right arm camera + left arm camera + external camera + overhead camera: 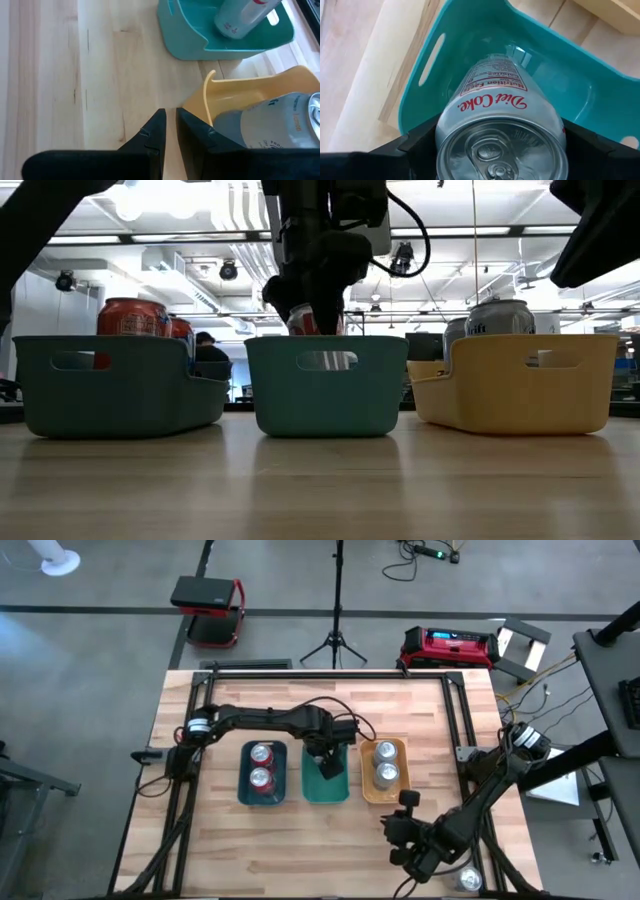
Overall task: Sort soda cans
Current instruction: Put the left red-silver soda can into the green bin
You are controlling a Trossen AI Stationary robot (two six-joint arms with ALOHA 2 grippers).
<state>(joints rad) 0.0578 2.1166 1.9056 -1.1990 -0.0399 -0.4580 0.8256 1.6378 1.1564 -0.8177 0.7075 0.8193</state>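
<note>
Your left gripper [327, 762] hangs over the middle teal tray [326, 789], clamped on a silver Diet Coke can [502, 125] held tilted, its base aimed into the tray. The tilt likely comes from the wrist angle; level it before release so it stands.

Left tray [264, 799]: two red cans [261, 766]. Orange tray [385, 791], right: two silver cans [385, 763]. So colours go in separate trays.

Your right gripper [169, 131] waits at the near right of the table, fingers nearly together, holding nothing. One more can [468, 880] lies near the table's near right corner, not yet sorted.
</note>
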